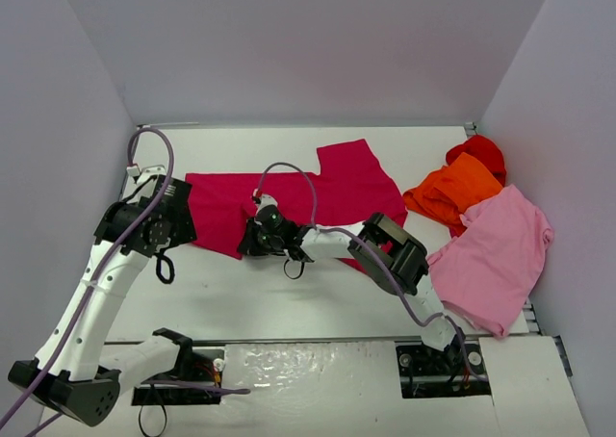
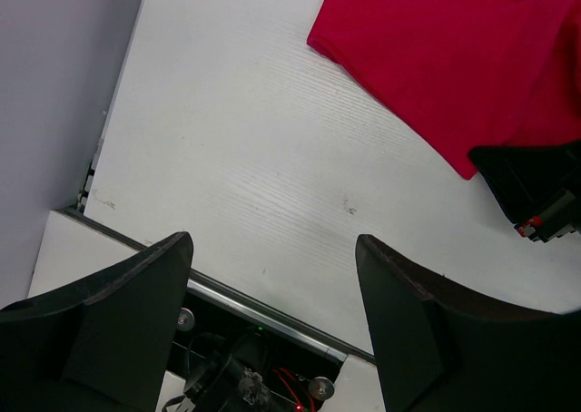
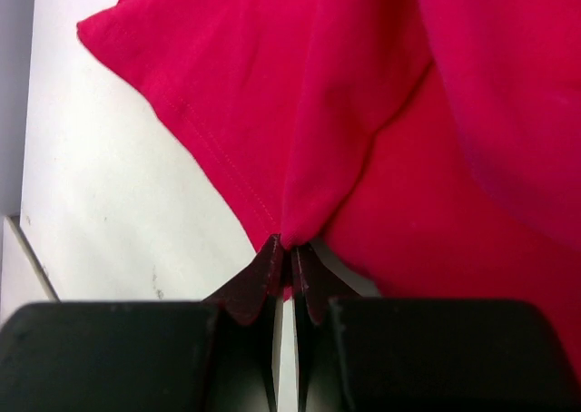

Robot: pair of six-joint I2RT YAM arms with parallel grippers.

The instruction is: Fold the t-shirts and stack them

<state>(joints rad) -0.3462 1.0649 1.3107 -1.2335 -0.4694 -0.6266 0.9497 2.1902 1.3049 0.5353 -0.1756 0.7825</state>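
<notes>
The right claw (image 3: 289, 249) is clenched on the near edge of the crimson soft-cloth t-shirt (image 1: 294, 198). Its two dark fingertips are pressed together with a pinch of fabric caught between them. In the right wrist view a narrow ridge of cloth runs from that pinch up and away from the claw, with flatter cloth on either side. Left of the ridge, a stitched hem slants off to a corner that lies on the white worktop (image 1: 289, 297).

From above, this claw sits at the shirt's near hem, left of the garment's middle. The shirt is spread wide across the back middle of the worktop, one short sleeve pointing toward the far wall. It is plain, evenly coloured and mostly flat.

The left claw (image 2: 272, 249) is released, fingers wide apart with only bare worktop between them. It hangs just beside the shirt's left end, and the nearest cloth corner lies apart from it, toward the upper right of its own view.

On the right of the worktop lies a crumpled orange cloth t-shirt (image 1: 454, 194). A bright red cloth t-shirt (image 1: 478, 153) is bunched just behind it. A light pink cloth t-shirt (image 1: 496, 254) is spread nearer, its far edge touching the orange one.
</notes>
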